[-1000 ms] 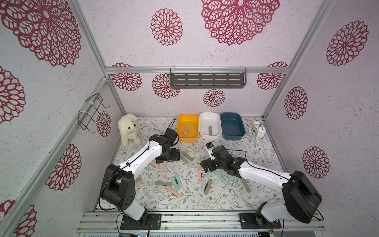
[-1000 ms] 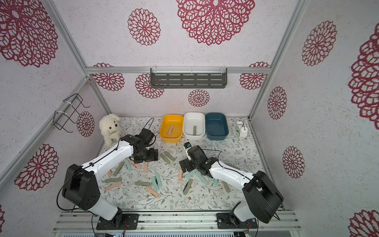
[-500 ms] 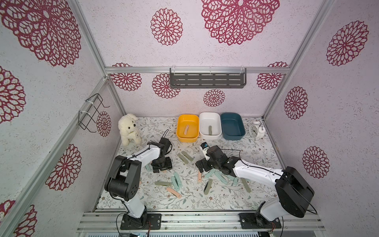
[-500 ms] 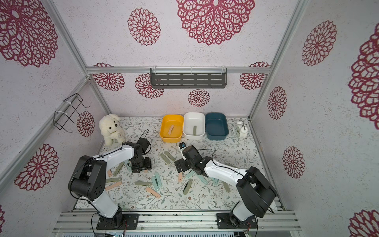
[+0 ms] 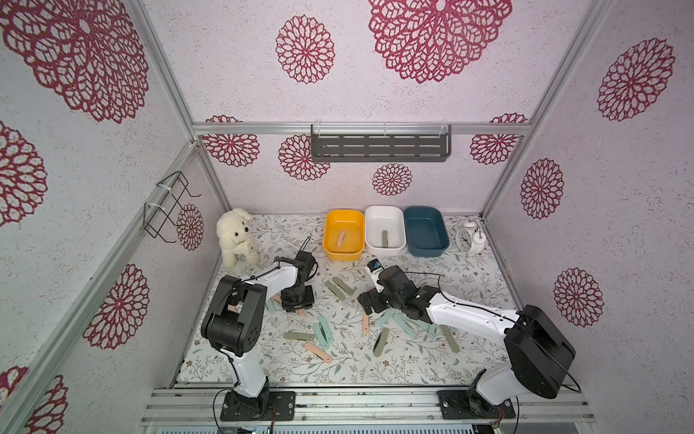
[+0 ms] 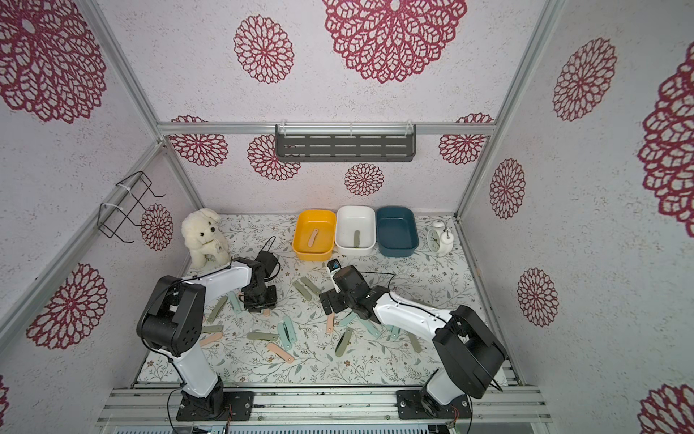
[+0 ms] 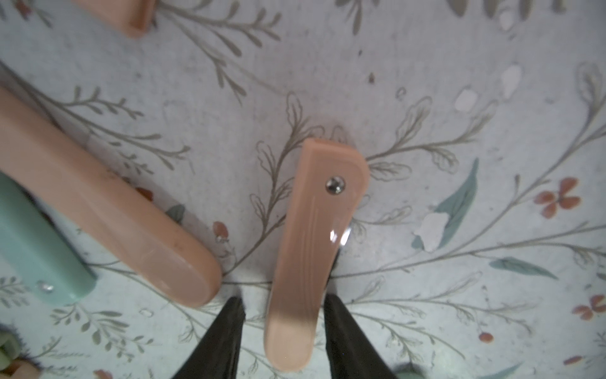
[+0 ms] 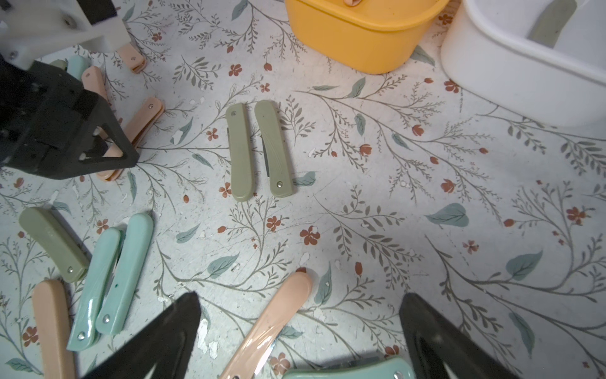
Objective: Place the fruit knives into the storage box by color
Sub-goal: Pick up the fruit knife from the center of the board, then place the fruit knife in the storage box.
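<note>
Fruit knives (image 5: 323, 332) in peach, olive and mint lay scattered on the floral tabletop (image 5: 469, 293), all nearer the robot than the yellow tub (image 5: 343, 255). In front of that tub and to its left, the left gripper (image 7: 283, 305) was lowered over a peach knife (image 7: 314, 236), one finger on each side. They had not yet pinched it. In front of the tub and slightly right, the right gripper (image 8: 300, 302) hung with jaws spread wide and empty above a second peach knife (image 8: 269, 328). Two olive knives (image 5: 340, 289) lay closer to the tub. The yellow tub held a peach bar (image 5: 341, 238). The adjoining white tub (image 5: 386, 250) held an olive bar (image 5: 384, 238), and the dark teal tub (image 5: 426, 233) stood beyond.
</note>
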Controlling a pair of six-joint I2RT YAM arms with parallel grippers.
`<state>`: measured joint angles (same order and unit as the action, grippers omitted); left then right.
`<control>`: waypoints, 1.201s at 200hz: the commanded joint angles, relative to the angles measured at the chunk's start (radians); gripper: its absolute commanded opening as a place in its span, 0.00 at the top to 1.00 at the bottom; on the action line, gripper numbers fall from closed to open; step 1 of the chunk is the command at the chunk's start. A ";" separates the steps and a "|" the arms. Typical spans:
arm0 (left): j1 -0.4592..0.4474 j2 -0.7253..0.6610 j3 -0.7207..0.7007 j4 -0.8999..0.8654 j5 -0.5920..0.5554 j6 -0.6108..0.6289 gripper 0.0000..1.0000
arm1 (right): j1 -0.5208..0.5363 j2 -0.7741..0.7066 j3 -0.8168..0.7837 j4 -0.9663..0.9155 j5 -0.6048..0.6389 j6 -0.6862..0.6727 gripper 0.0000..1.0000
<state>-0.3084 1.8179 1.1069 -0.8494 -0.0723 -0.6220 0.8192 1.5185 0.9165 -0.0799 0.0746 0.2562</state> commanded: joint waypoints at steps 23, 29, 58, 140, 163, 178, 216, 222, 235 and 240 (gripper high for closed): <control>0.010 0.026 0.010 0.017 -0.025 -0.004 0.69 | 0.005 -0.007 0.032 -0.006 0.031 0.002 0.01; 0.010 0.020 0.008 0.016 -0.021 -0.006 0.70 | 0.005 -0.009 0.033 -0.008 0.033 0.002 0.01; 0.008 -0.017 0.004 0.011 -0.008 -0.003 0.78 | 0.003 -0.004 0.052 -0.013 0.044 -0.001 0.01; -0.037 -0.152 0.124 -0.083 -0.012 0.018 0.85 | -0.006 0.061 0.148 -0.014 0.069 -0.015 0.01; -0.072 -0.119 0.228 -0.113 -0.015 0.051 0.85 | -0.023 0.077 0.172 -0.007 0.067 -0.026 0.01; -0.088 -0.072 0.311 -0.145 -0.027 0.074 0.87 | -0.040 0.078 0.182 -0.005 0.060 -0.034 0.01; -0.101 0.080 0.573 -0.213 -0.053 0.140 0.88 | -0.103 0.057 0.176 0.000 0.040 -0.052 0.01; -0.102 0.105 0.620 -0.219 -0.059 0.147 0.87 | -0.111 0.053 0.173 0.001 0.037 -0.051 0.01; -0.104 0.189 0.727 -0.226 -0.063 0.166 0.87 | -0.126 0.045 0.165 0.005 0.030 -0.053 0.01; -0.104 0.217 0.764 -0.231 -0.069 0.174 0.87 | -0.132 0.044 0.162 0.007 0.029 -0.053 0.01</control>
<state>-0.4080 1.9266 1.7294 -1.0386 -0.1097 -0.5076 0.7132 1.5986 1.0710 -0.0872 0.1078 0.2256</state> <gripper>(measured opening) 0.237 0.994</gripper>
